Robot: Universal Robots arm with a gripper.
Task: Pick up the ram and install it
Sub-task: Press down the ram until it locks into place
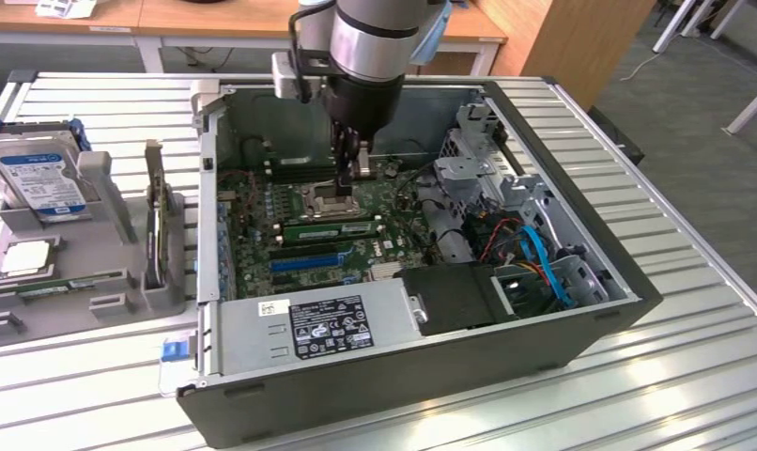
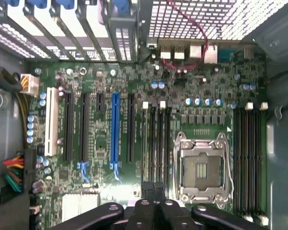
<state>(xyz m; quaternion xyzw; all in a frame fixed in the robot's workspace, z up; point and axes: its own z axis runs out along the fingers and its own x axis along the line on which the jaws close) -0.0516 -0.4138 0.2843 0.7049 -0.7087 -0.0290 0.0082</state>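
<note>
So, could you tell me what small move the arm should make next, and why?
Probably lift straight up out of the case: the hand is shut, apparently on nothing, low over the motherboard slots, while a green ram seems to lie in the tray.

Green motherboard (image 2: pixel 101 143), blue slot (image 2: pixel 115 129), silver hard drive (image 1: pixel 38 174) with blue label.

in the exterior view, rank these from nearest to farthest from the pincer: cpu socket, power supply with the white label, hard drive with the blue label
1. The cpu socket, right under the shut pincer, inside the case.
2. The power supply, at the near end of the case.
3. The hard drive, outside the case, on the grey holder at the exterior view's left.
</note>
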